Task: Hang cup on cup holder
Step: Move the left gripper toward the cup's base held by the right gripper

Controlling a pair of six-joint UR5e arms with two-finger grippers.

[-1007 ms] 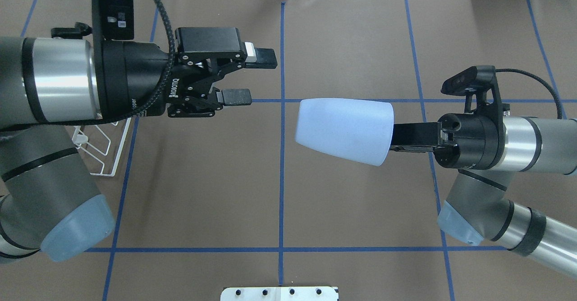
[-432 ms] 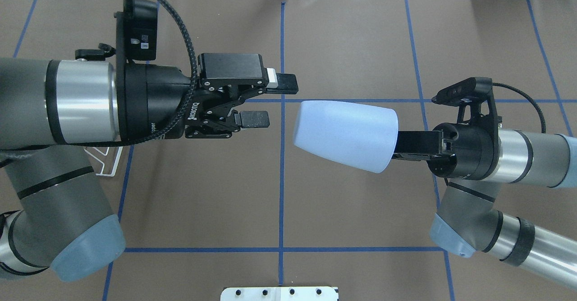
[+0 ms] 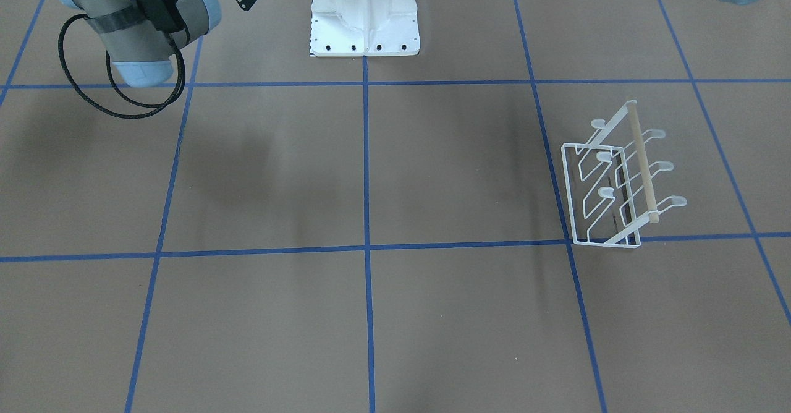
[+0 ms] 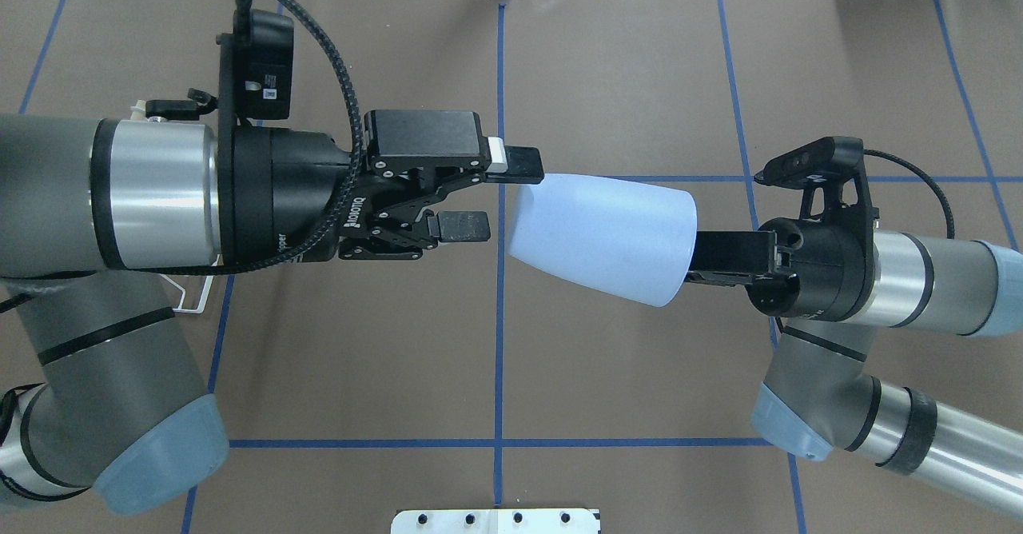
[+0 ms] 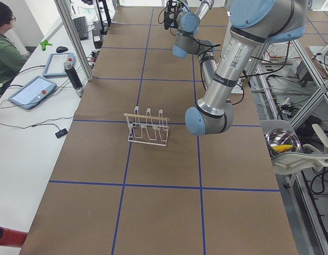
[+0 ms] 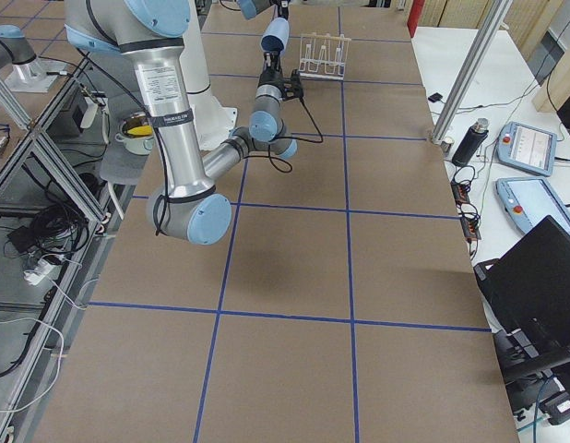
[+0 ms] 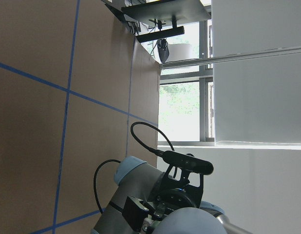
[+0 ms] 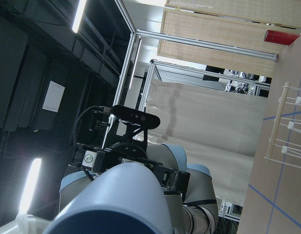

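Observation:
The pale blue cup (image 4: pixel 599 234) is held in the air on its side over the table's middle, base pointing left. My right gripper (image 4: pixel 707 254) is shut on its rim from the right. My left gripper (image 4: pixel 502 196) is open just left of the cup's base; its upper finger (image 4: pixel 523 165) overlaps the base's edge and the lower finger (image 4: pixel 463 226) stays short of it. The white wire cup holder (image 3: pixel 618 184) stands upright on the table's left side with nothing on its prongs. In the overhead view only a corner of it (image 4: pixel 192 298) shows under my left arm.
The white robot pedestal (image 3: pixel 364 23) stands at the table's near edge in the middle. An operator (image 5: pixel 5 48) sits at a side desk with tablets beyond the table's far edge. A steel bowl (image 5: pixel 283 142) sits on a shelf off the table.
My left gripper has moved right and down, still open, until its upper finger reaches the cup's base. My right gripper has shifted the cup slightly left and lower.

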